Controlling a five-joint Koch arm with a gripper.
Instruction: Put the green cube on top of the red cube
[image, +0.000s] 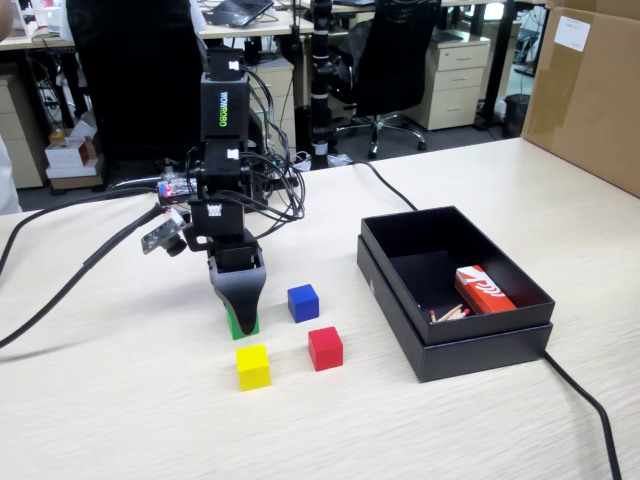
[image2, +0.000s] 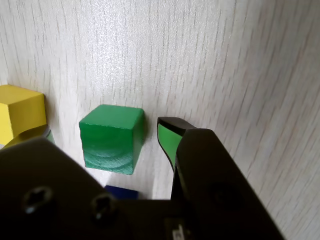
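Gripper (image2: 107, 145) jaws are seen lowered to the table (image: 120, 420) and spread apart around the green cube (image2: 112, 137); nothing is clamped yet. In the wrist view, one green-lined jaw stands just beside the cube's right face, while the other is mostly hidden behind the black housing at lower left, only a sliver of green showing. In the fixed view the cube is largely covered by the black jaw, a green strip being visible at its foot.

The red cube (image: 325, 348) rests on the table to the right in the fixed view, apart from the gripper, with the blue cube (image: 303, 302) behind it and the yellow cube (image: 253, 366) near the gripper's front. The black box (image: 455, 345) holding a red-and-white carton (image: 484, 290) lies further right.

Several risks can be judged from here. The cube appears slightly turned relative to the jaws, so it could be rotated or squeezed out sideways as the jaws are closed. The yellow cube lies close and might be nudged by the hidden jaw. During transfer, the blue cube could be clipped, and a skewed grip would likely leave the green cube off-centre on the red one.
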